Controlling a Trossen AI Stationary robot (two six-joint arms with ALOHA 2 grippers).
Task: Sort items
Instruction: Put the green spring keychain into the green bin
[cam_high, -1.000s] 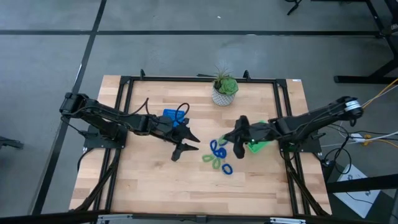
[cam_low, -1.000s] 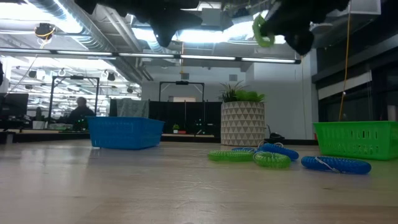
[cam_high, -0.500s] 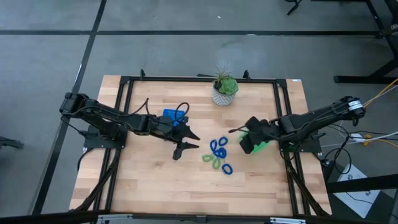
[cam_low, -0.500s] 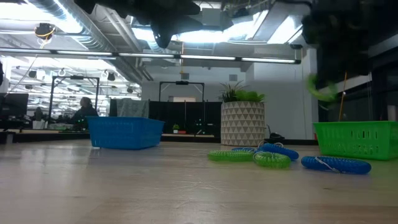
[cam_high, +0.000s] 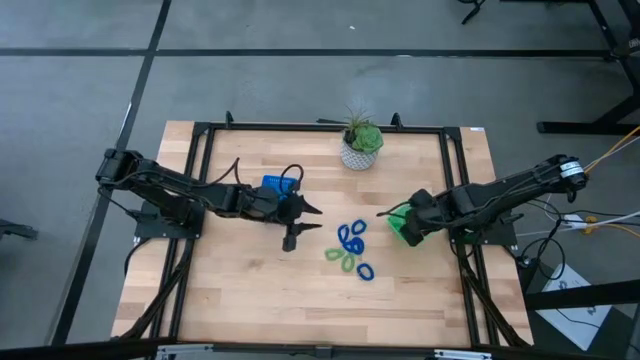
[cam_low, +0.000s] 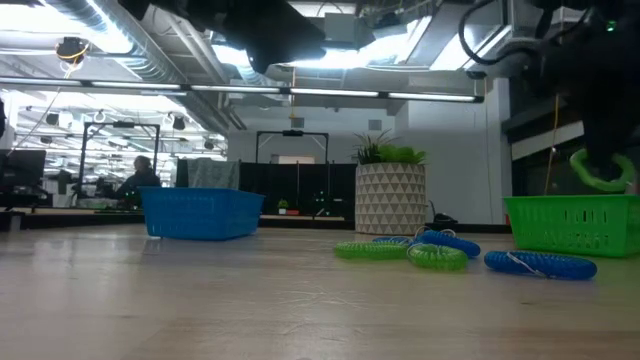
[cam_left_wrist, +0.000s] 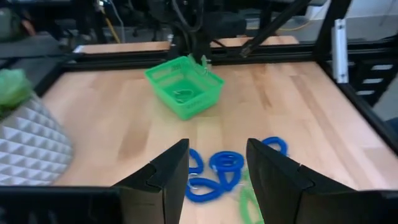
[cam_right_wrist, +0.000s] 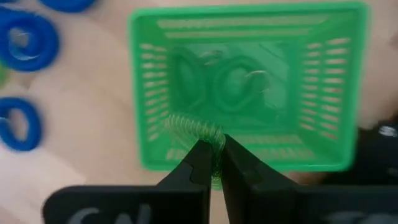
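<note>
The left arm reaches in from the left edge of the tabletop, its links stretched almost level toward the middle. The left gripper is raised off the wood, its two dark fingers spread apart with nothing between them.

The right arm comes in from the right edge, forearm angled inward and wrist tipped down. The right gripper points steeply downward — its fingertips pinched nearly together on a light green ring, which hangs off the tips, seen also in the low view.
</note>
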